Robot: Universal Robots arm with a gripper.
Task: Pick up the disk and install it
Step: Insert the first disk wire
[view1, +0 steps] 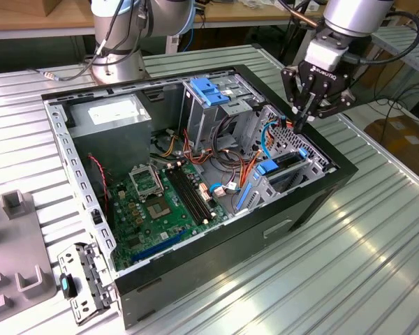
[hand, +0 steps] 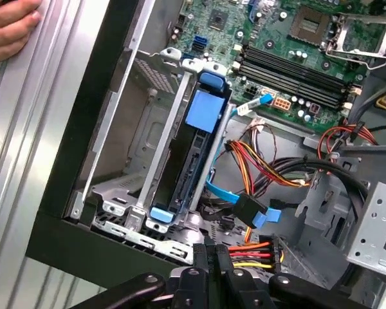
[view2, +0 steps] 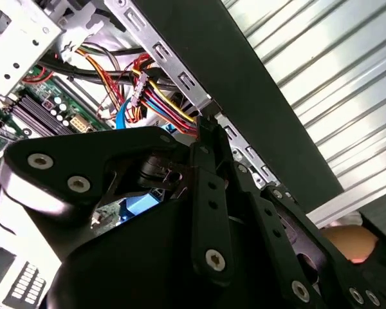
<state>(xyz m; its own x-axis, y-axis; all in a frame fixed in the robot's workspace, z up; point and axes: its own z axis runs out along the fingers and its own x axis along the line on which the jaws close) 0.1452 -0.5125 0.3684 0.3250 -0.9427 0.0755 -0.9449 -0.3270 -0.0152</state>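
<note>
One disk [hand: 192, 168] sits on edge inside the metal drive cage [hand: 130, 154] at the corner of the open computer case [view1: 314, 199]. Blue side rails frame it, and a blue tab lies over its upper end. In the exterior view the disk [view1: 288, 162] shows as a dark slab with blue rail ends, slotted into the cage [view1: 283, 183] at the exterior view's right side of the case.

Gripper [view1: 298, 120] hangs just above the cage's far edge, fingers drawn together into a narrow point with something thin between them. In the first wrist view the fingertips [hand: 213, 257] are just beside a bundle of red, yellow and orange wires [hand: 257, 254], close to the cage's end. The second wrist view has the gripper's black linkage [view2: 206, 212] up close, with coloured wiring [view2: 157, 96] beyond it.

A blue data cable [hand: 228, 193] runs alongside the cage to a black plug. The green motherboard [view1: 157, 209] covers the case floor, and a grey power supply [view1: 115, 118] sits in the far corner. Another cage with a blue latch [view1: 208, 91] stands upright near the middle. The case rests on a ribbed metal table [view1: 349, 258]. A person's hand [hand: 9, 29] rests on the table beside the case.
</note>
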